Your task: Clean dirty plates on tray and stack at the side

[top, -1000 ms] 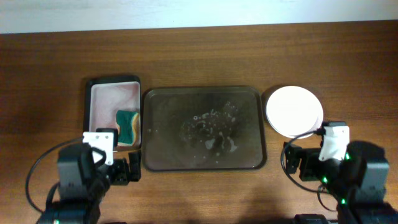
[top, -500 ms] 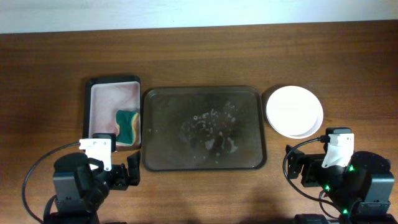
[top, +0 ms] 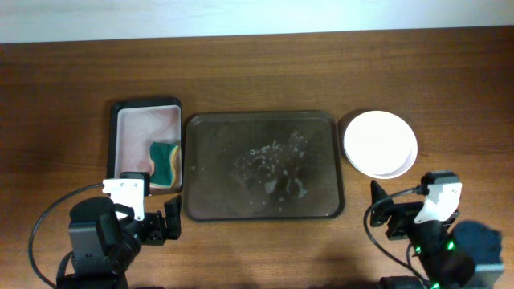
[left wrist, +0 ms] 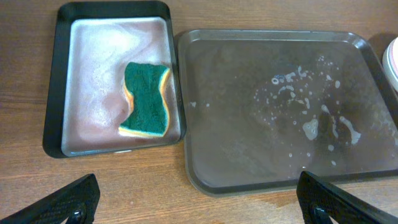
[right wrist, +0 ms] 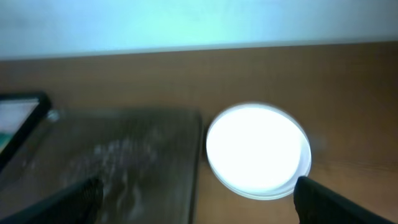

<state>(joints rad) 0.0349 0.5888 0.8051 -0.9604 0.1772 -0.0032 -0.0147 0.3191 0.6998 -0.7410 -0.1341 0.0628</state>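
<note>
The dark brown tray [top: 201, 160] lies mid-table, bare of plates, with wet soapy streaks at its centre; it also shows in the left wrist view [left wrist: 249, 155] and the right wrist view [right wrist: 155, 186]. A stack of clean white plates [top: 380, 144] stands on the table right of the tray, bright in the right wrist view [right wrist: 256, 149]. No red smear shows. My left gripper [top: 157, 226] is open and empty at the front left, its fingers wide apart [left wrist: 199, 202]. My right gripper [top: 387, 217] is open and empty at the front right, below the plates [right wrist: 196, 199].
A small black-rimmed pinkish tray [top: 132, 136] with soapy water stands left of the big tray and holds a green and yellow sponge [top: 165, 161], also seen in the left wrist view [left wrist: 147, 98]. The table's back edge meets a white wall.
Both arms have stayed near the front edge of the table, the right one still moving. The plates, trays and sponge have not moved.
</note>
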